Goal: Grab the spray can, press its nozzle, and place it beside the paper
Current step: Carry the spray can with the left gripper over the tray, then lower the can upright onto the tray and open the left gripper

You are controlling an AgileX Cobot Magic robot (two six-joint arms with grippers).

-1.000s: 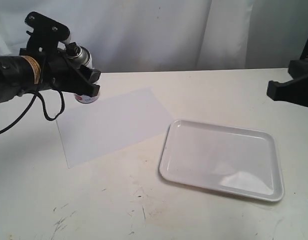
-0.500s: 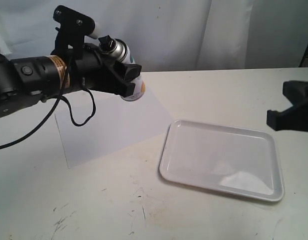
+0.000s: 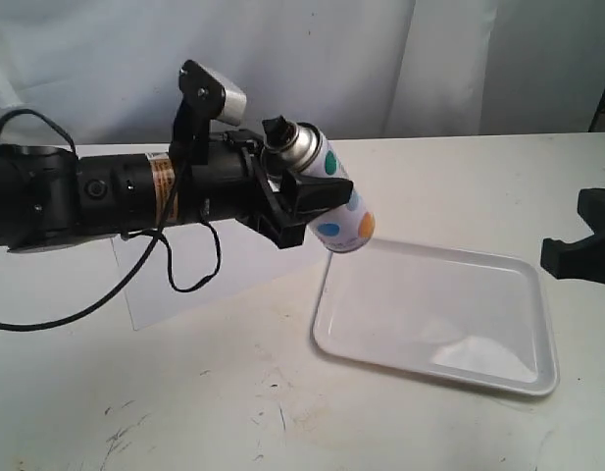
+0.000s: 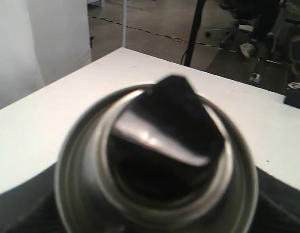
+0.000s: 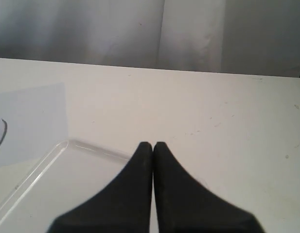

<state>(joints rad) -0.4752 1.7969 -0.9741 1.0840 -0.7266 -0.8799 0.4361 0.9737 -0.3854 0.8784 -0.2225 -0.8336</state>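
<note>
A dotted, silver-topped spray can [image 3: 344, 218] is held tilted by the left fingers [image 3: 317, 192] at centre frame; right fingers [image 5: 143, 170] are pressed together.

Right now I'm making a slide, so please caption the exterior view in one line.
Left gripper holds the spray can tilted in the air, near the white tray's corner.

Bench [image 3: 282, 412]: paper [image 3: 150, 289] lies flat on the left half, tray [image 3: 439, 314] lies flat just to its right, both on the bench top. Spray can [image 3: 336, 201] sits off the bench, tilted, between the left fingers [image 3: 317, 191], over the tray's rear left corner, nozzle [image 3: 277, 128] uppermost. Right fingers [image 3: 586, 250] stand at the far right, beyond the tray's right rim.
</note>
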